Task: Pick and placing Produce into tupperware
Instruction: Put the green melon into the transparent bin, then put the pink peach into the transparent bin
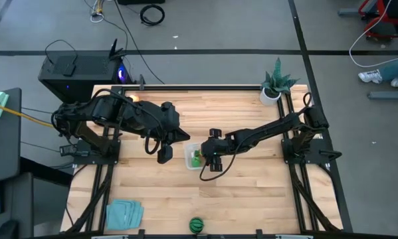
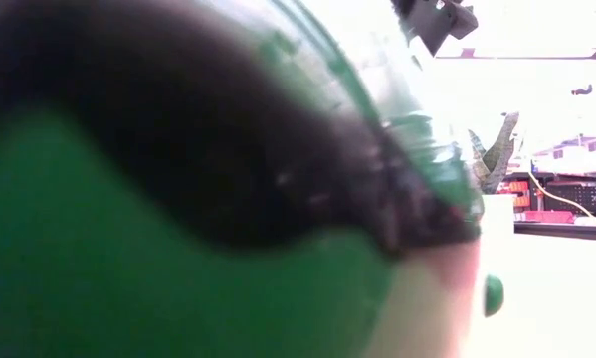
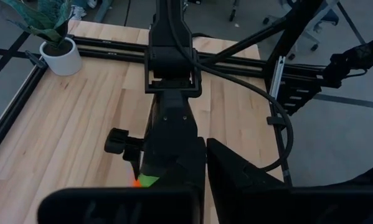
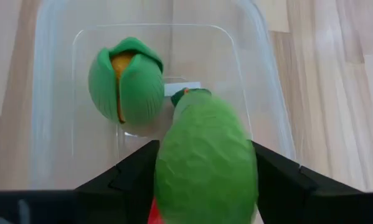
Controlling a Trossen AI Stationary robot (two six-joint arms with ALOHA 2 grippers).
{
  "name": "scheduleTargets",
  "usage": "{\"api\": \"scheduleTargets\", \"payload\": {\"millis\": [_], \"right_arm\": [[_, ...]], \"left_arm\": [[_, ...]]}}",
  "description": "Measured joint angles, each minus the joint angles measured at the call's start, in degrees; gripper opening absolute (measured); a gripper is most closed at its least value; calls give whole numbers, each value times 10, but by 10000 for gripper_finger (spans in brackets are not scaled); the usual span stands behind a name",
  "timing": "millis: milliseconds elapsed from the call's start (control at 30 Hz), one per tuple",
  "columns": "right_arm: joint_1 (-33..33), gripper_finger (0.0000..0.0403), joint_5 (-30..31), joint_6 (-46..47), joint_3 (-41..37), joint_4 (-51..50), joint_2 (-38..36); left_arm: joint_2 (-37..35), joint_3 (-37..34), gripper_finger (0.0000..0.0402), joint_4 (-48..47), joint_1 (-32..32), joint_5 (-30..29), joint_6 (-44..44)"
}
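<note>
The clear tupperware (image 1: 193,157) (image 4: 55,124) stands mid-table. On its floor lies a green piece with a yellow core (image 4: 125,78). My right gripper (image 1: 209,161) (image 4: 203,148) hangs at its right side, part open around a bumpy green piece (image 4: 205,158) with red at its back end. The dark green striped ball (image 1: 197,224) (image 2: 178,199) rests at the near edge, filling the low view. My left gripper (image 1: 164,154) waits shut, just left of the container. The other produce is hidden or out of view. My right gripper has the bumpy green piece between its two fingers (image 4: 133,171), one on each flank (image 4: 167,168). The fingers lie along it and slant down from the table's right side. The piece's free end (image 4: 189,96) juts out past the fingertips over the container's inside.
A potted plant (image 1: 273,86) (image 3: 56,53) stands at the far right corner. A folded teal cloth (image 1: 123,214) lies at the near left. The right arm (image 3: 170,93) stretches across the table's middle. Bare wood lies near and right of the container.
</note>
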Motion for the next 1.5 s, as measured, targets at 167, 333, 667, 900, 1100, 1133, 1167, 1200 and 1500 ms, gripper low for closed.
{"api": "scheduleTargets", "payload": {"millis": [167,333,667,900,1100,1133,1167,1200,1500], "right_arm": [[0,258,1,4,0,0,0],[0,274,-2,5,0,-2,-11],[3,215,-23,72,-1,-15,-122],[4,76,-49,89,-1,-40,-201],[3,14,-58,90,-1,-73,-246],[2,16,-65,88,-1,-76,-253],[0,16,-71,84,-1,-78,-259],[-2,13,-77,77,-1,-77,-266],[-27,5,-87,42,-1,-96,-342]], "left_arm": [[0,0,7,0,0,0,0],[0,0,13,-7,0,0,-12],[0,0,6,-83,20,-26,-123],[0,0,19,-200,85,-78,-235],[0,0,6,-273,168,-82,-305],[0,0,6,-279,184,-82,-309],[0,0,8,-282,201,-82,-313],[0,0,10,-284,219,-82,-315],[0,0,7,-285,391,-43,-291]]}}
